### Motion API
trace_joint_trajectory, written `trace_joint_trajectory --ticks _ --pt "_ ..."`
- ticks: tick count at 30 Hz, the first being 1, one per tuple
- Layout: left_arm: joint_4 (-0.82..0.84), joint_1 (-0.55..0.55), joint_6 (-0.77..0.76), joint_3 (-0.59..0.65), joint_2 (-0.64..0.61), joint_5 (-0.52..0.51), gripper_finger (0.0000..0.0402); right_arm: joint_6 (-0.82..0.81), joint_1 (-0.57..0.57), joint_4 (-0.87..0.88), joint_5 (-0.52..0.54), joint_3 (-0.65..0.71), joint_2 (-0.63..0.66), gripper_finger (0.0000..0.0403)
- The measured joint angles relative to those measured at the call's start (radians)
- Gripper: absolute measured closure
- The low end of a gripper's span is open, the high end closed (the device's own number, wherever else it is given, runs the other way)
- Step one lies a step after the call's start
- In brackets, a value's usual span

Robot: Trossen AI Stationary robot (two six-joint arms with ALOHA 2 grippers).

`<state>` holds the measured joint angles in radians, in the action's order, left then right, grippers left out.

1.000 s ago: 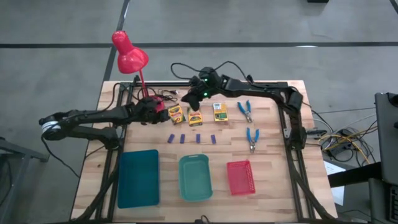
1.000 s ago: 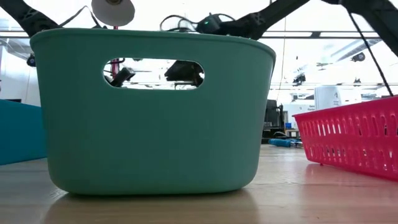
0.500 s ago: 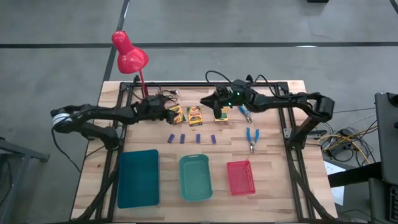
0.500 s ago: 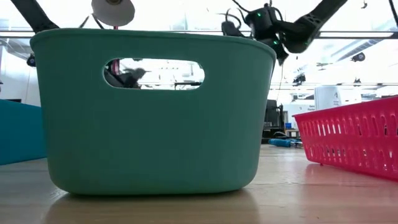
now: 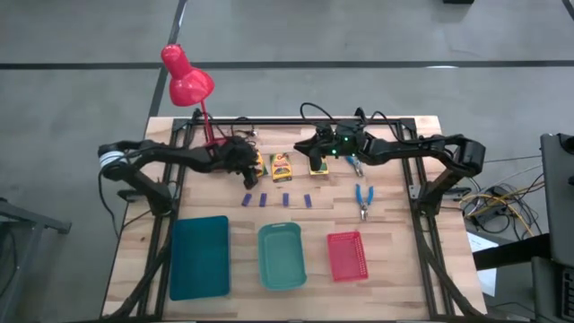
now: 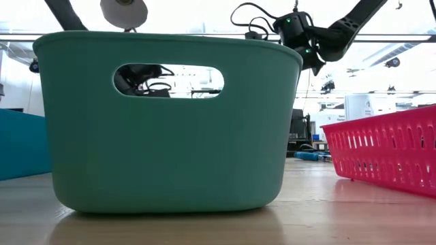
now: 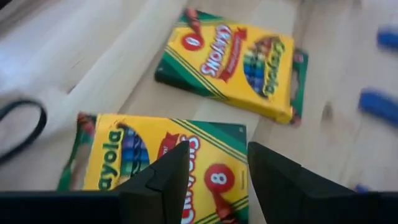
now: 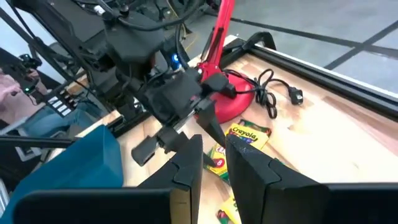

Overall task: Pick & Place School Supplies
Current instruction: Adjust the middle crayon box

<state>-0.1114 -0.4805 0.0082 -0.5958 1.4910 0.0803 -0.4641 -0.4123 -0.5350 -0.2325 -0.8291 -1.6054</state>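
You are looking down on a pale wooden table (image 5: 395,260) standing on a grey concrete floor (image 5: 81,99) crossed by dark seams. Beyond the right claw (image 5: 313,147), off the table's edge, cables (image 5: 489,208) lie tangled on the floor. At table height, the room behind is bright, with ceiling beams (image 6: 381,39) and white equipment (image 6: 361,105).

Open tabletop (image 5: 395,242) right of red tray (image 5: 347,255) (lamp (image 5: 187,82) and cables crowding the far-left corner)

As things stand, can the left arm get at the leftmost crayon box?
Probably yes. The left gripper hangs open right above the leftmost crayon box, fingers astride its top, nothing between. The right gripper is off over another box.
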Motion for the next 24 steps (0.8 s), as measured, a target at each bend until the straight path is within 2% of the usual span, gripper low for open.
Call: trace_joint_trajectory --ticks 3,9,13,15,20,22,24 --pt "0.047 0.0 0.045 -0.033 0.015 -0.023 0.0234 0.0 0.0 0.001 -0.001 0.0 0.0 0.0335" --pt "0.052 -0.001 0.047 -0.054 0.017 -0.163 0.0234 0.001 0.0 0.005 -0.002 0.0 0.0 0.0335" --pt "0.052 0.001 0.049 -0.054 0.018 -0.168 0.0234 0.003 0.0 0.005 -0.003 0.0 0.0 0.0335" --pt "0.05 0.004 0.044 -0.054 0.018 -0.122 0.0234 0.003 0.0 0.005 -0.003 0.0 0.0 0.0335" --pt "-0.08 0.01 0.08 -0.054 0.025 0.185 0.0234 0.003 0.0 0.006 -0.003 0.0 0.0 0.0335" --pt "-0.152 0.023 0.111 -0.054 0.043 0.187 0.0234 0.003 0.0 0.006 -0.003 0.0 0.0 0.0335" --pt "-0.22 0.038 0.141 -0.054 0.068 0.134 0.0234 0.003 0.0 0.006 -0.003 0.001 0.0 0.0335"
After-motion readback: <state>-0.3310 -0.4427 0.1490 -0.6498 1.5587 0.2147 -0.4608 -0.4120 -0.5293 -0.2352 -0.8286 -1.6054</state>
